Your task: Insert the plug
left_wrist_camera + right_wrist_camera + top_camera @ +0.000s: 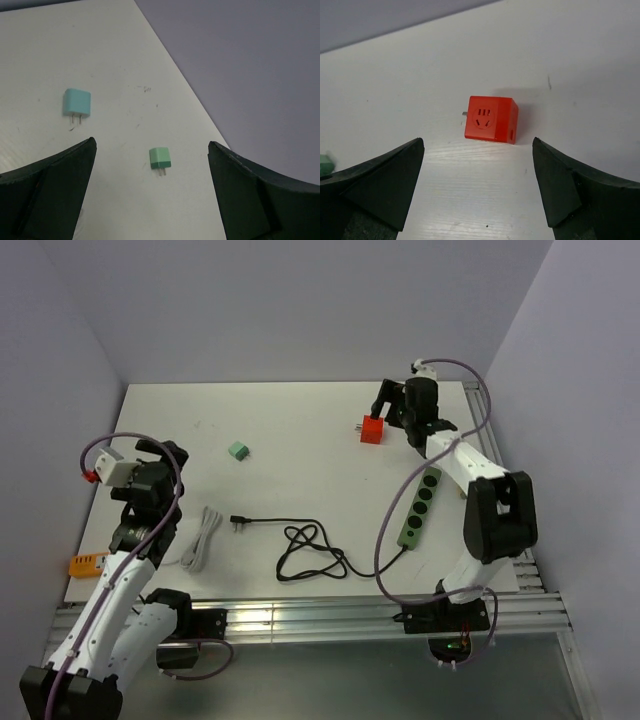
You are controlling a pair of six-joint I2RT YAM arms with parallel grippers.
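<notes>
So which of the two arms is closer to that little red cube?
The right. The right gripper hangs open just beside the red cube at the far right of the table; the left gripper sits across it, near the left edge.

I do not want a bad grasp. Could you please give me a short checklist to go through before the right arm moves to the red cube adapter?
1. The right gripper is open: ok, jaws wide apart.
2. The red plastic cube adapter is centred ahead of it: ok, not touched.
3. Pin direction: cannot tell; only one metal pin shows, at the cube's left side in the wrist view.
4. The long green power strip has free sockets: ok, nothing plugged in as far as the top view shows.
5. The left gripper is out of the way: ok, open, holding nothing, far at the left.
</notes>
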